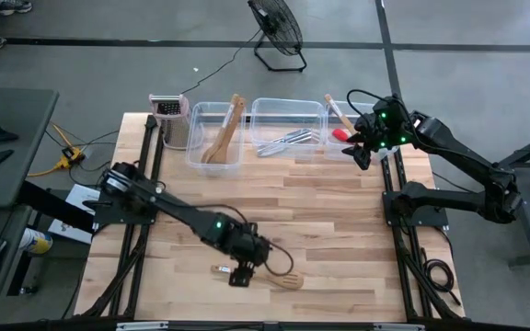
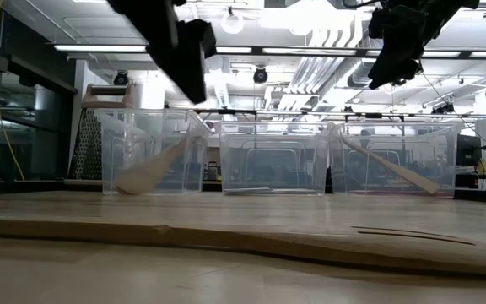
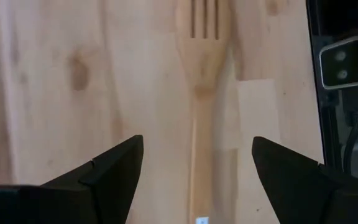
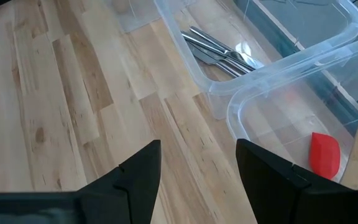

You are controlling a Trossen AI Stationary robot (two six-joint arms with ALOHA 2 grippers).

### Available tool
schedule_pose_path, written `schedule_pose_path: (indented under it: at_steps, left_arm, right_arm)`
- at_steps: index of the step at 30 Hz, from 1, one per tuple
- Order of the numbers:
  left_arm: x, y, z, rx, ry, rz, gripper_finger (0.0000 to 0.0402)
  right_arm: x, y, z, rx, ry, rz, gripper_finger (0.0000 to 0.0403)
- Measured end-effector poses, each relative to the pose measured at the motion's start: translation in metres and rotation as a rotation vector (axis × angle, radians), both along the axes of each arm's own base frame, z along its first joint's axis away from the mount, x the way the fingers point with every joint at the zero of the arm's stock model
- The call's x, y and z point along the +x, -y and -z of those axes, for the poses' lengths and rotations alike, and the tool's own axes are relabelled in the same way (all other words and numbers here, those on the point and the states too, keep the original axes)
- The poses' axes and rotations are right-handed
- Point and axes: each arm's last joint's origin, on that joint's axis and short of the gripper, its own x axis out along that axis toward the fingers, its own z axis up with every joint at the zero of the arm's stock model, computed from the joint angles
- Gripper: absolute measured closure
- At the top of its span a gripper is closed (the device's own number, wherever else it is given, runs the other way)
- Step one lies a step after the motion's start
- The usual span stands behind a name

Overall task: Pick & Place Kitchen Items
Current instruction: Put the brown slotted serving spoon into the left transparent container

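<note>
A light wooden slotted spatula (image 1: 267, 276) lies flat on the table near its front edge, head toward the right. My left gripper (image 1: 242, 272) hangs above its handle (image 3: 201, 149), open, with one finger on either side of the handle and clear of it. My right gripper (image 1: 362, 152) is open and empty above the near rim of the right tub (image 1: 346, 154). That tub holds a red spatula (image 4: 324, 154) and a wooden-handled utensil (image 1: 339, 112). The middle tub holds metal cutlery (image 4: 219, 53). The left tub holds wooden utensils (image 1: 224, 136).
Three clear tubs (image 1: 288, 147) stand in a row at the table's far edge. An upright metal box grater (image 1: 170, 118) stands left of them. Bare wood lies between the tubs and the spatula (image 1: 320, 211). Arm frames run along both table sides.
</note>
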Motion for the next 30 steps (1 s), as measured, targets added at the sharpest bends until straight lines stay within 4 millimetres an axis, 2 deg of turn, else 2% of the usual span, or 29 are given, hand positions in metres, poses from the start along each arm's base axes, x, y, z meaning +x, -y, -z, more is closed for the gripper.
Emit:
schedule_pose_path:
  at_steps: [7, 10, 17, 21, 30]
  left_arm:
    - [0.001, 0.023, 0.029, 0.031, -0.059, 0.050, 0.0103]
    - [0.005, 0.024, 0.046, 0.046, -0.107, 0.040, 0.0103]
    - [0.009, 0.026, 0.069, 0.026, -0.191, -0.013, 0.0103]
    - [0.008, 0.030, 0.071, -0.027, -0.224, -0.008, 0.0103]
    - [0.005, 0.031, 0.085, 0.063, -0.260, -0.027, 0.0103]
  right_arm:
    - [0.000, 0.000, 0.000, 0.000, 0.000, 0.000, 0.0202]
    - [0.000, 0.000, 0.000, 0.000, 0.000, 0.000, 0.0202]
    - [0.000, 0.000, 0.000, 0.012, 0.004, 0.009, 0.0202]
    - [0.000, 0.000, 0.000, 0.012, 0.004, 0.009, 0.0202]
    - [0.000, 0.000, 0.000, 0.013, 0.004, 0.009, 0.0202]
